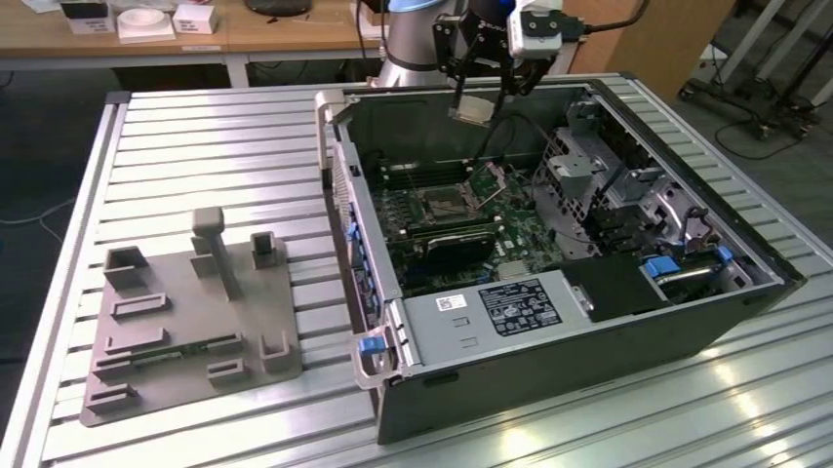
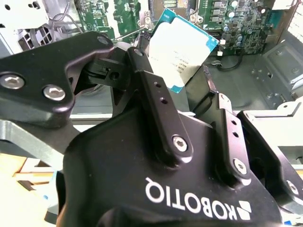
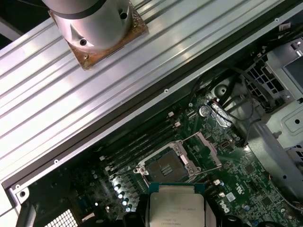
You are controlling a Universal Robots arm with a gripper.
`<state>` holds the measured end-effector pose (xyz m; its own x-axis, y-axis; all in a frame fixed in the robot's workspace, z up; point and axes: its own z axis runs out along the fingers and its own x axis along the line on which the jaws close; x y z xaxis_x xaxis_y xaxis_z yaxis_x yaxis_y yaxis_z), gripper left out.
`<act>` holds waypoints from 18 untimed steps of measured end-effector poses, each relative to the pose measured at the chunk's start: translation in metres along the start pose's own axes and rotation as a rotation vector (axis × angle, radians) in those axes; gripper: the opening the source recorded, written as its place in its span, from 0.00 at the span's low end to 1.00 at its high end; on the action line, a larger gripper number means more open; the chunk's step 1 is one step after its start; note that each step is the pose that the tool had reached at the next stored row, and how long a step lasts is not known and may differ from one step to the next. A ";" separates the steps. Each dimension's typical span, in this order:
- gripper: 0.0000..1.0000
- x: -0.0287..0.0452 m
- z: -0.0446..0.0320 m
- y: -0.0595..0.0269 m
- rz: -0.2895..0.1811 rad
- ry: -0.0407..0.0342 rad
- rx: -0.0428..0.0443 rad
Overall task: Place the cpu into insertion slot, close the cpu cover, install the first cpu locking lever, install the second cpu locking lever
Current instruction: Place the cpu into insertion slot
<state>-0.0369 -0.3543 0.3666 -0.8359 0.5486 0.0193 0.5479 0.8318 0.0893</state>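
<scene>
Claw (image 2: 173, 71) is nearest the lens in the second wrist view. Its black fingers (image 2: 158, 101) are clamped on two opposite edges of the cpu (image 2: 182, 47). The chip is tilted, silvery top to the camera, with a blue-green rim.

In the exterior view the claw (image 1: 475, 93) hangs above the insertion slot (image 1: 450, 203), well apart from it. The cpu (image 1: 473, 109) is pinched at its tip, clear of the board.

In the first wrist view the cpu (image 3: 176, 208) is in the air, and the insertion slot (image 3: 166, 166) lies just past it with its dark centre exposed. The cpu cover (image 3: 202, 147) is flipped up off the insertion slot and stands at one side of it. It shows in the exterior view too (image 1: 493, 180).

Long black memory slots (image 3: 137, 144) run just beside the insertion slot. Green motherboard (image 1: 528, 239) surrounds the insertion slot.

An open computer case (image 1: 547, 385) lies on its side with the insertion slot inside. A grey, white-labelled power-supply box (image 1: 489, 307) sits in the case, well apart from the insertion slot and nearer the exterior camera.

The case rests on a ribbed metal tabletop (image 1: 209, 136). A grey fixture plate (image 1: 182, 331) sits on the tabletop outside the case, far to the exterior view's left of the insertion slot. The arm base (image 3: 94, 23) is bolted to the tabletop, beyond the case wall from the insertion slot.
</scene>
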 end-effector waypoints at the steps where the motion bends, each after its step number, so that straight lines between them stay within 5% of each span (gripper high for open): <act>1: 0.54 0.0000 0.0000 0.0000 0.000 0.0000 0.0000; 7: 0.54 0.0000 0.0000 0.0000 0.005 -0.0005 -0.0001; 18: 0.54 0.0000 0.0002 0.0000 0.104 -0.0094 -0.0021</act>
<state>-0.0370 -0.3543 0.3664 -0.7739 0.6330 0.0193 0.6319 0.7699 0.0893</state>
